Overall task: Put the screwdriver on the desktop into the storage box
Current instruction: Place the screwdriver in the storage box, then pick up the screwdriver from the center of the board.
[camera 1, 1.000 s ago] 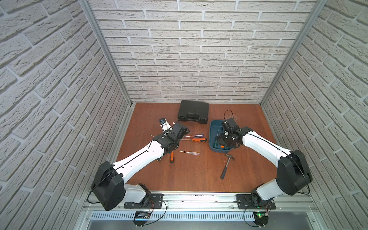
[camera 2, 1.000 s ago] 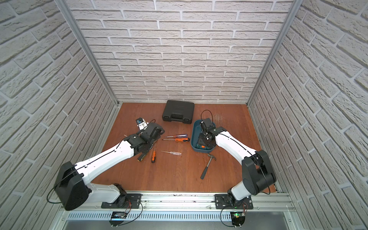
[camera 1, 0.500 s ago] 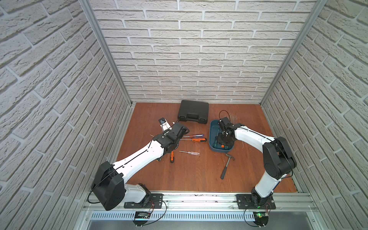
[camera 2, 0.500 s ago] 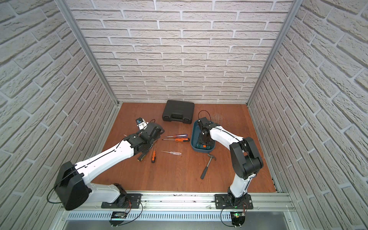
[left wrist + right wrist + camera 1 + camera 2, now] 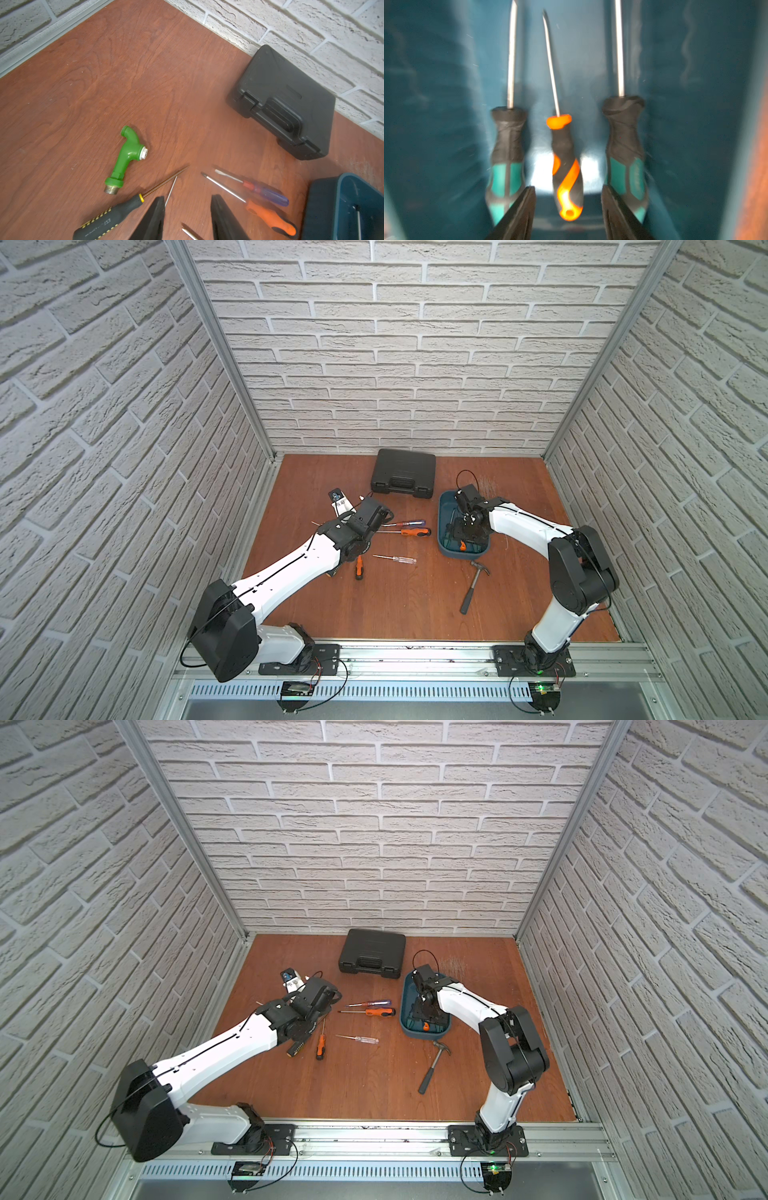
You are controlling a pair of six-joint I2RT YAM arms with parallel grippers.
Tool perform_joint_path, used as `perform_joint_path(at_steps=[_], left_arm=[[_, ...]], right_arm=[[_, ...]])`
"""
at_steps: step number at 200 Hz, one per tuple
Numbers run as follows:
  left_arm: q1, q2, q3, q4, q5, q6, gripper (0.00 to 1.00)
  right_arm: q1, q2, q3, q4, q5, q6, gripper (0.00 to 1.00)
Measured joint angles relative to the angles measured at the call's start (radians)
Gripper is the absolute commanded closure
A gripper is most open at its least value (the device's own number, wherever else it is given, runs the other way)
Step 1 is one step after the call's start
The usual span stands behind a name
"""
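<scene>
My right gripper (image 5: 568, 187) is down inside the teal storage box (image 5: 442, 522), open. Its fingers stand clear on both sides of an orange-and-black screwdriver (image 5: 566, 166). That screwdriver lies on the box floor between two teal-and-black screwdrivers (image 5: 507, 149). On the desktop (image 5: 415, 605) several screwdrivers remain: an orange-handled one (image 5: 415, 532), a red-and-purple one (image 5: 409, 524), a clear-handled one (image 5: 401, 559) and a small orange one (image 5: 358, 570). My left gripper (image 5: 188, 197) hovers open over bare wood just left of them, beside a black-and-yellow screwdriver (image 5: 108, 218).
A shut black hard case (image 5: 404, 473) sits at the back wall. A hammer (image 5: 471, 587) lies in front of the box. A green pipe fitting (image 5: 126, 155) lies near my left gripper.
My right gripper's jaws have spread apart and let go of the orange-and-black screwdriver in the box, and its elbow has swung inward. The left arm has stayed put.
</scene>
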Motion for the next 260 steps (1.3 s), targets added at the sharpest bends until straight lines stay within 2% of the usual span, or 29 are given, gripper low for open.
perform_joint_path(at_steps=[22, 39, 47, 55, 75, 103, 136, 178, 260], left_arm=[[0.035, -0.018, -0.001, -0.042, 0.07, 0.053, 0.51], [0.085, -0.057, -0.022, -0.046, 0.169, 0.129, 0.47], [0.113, -0.078, -0.043, -0.048, 0.225, 0.167, 0.36], [0.135, -0.089, -0.062, -0.052, 0.277, 0.203, 0.32], [0.174, -0.07, -0.105, -0.072, 0.414, 0.283, 0.3], [0.149, 0.024, -0.126, -0.095, 0.534, 0.352, 0.3], [0.103, 0.133, -0.119, -0.1, 0.585, 0.397, 0.38], [0.099, 0.255, -0.105, -0.101, 0.603, 0.401, 0.47], [0.118, 0.273, -0.105, -0.081, 0.585, 0.353, 0.6]], right_arm=[[0.0, -0.111, -0.019, 0.013, -0.014, -0.017, 0.44], [0.0, -0.182, -0.032, 0.027, -0.023, -0.023, 0.45], [0.0, -0.206, -0.038, 0.03, -0.023, -0.024, 0.45], [0.0, -0.22, -0.045, 0.032, -0.024, -0.025, 0.45], [0.0, -0.227, -0.064, 0.032, -0.025, -0.026, 0.45], [0.0, -0.225, -0.079, 0.026, -0.027, -0.026, 0.45], [0.0, -0.225, -0.078, 0.026, -0.026, -0.027, 0.45], [0.0, -0.225, -0.077, 0.026, -0.023, -0.034, 0.45], [0.0, -0.227, -0.09, 0.026, -0.022, -0.039, 0.46]])
